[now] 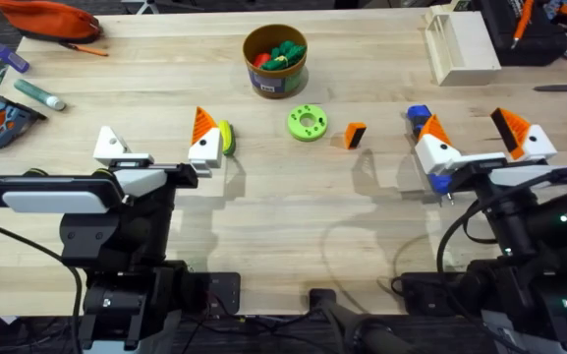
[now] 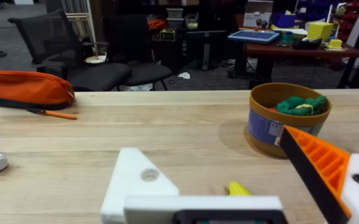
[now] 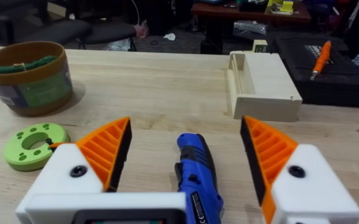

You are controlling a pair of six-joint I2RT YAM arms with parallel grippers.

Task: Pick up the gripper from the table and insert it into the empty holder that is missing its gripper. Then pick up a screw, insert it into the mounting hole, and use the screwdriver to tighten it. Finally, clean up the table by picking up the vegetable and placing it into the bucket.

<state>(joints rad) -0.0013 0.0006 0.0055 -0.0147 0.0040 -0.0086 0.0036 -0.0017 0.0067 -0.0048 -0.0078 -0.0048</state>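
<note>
The orange ribbed gripper lies loose on the table, right of the green disc. My left gripper is open; its bare white holder has a round hole, and the other finger carries an orange pad. The yellow vegetable lies beside that padded finger. My right gripper is open over the blue screwdriver, which lies ungripped between its fingers. The bucket stands at the back. The screw is in the green disc.
An orange pencil case and a pen lie at the back left. A white open box sits at the back right beside a black case. Small items lie along the left edge.
</note>
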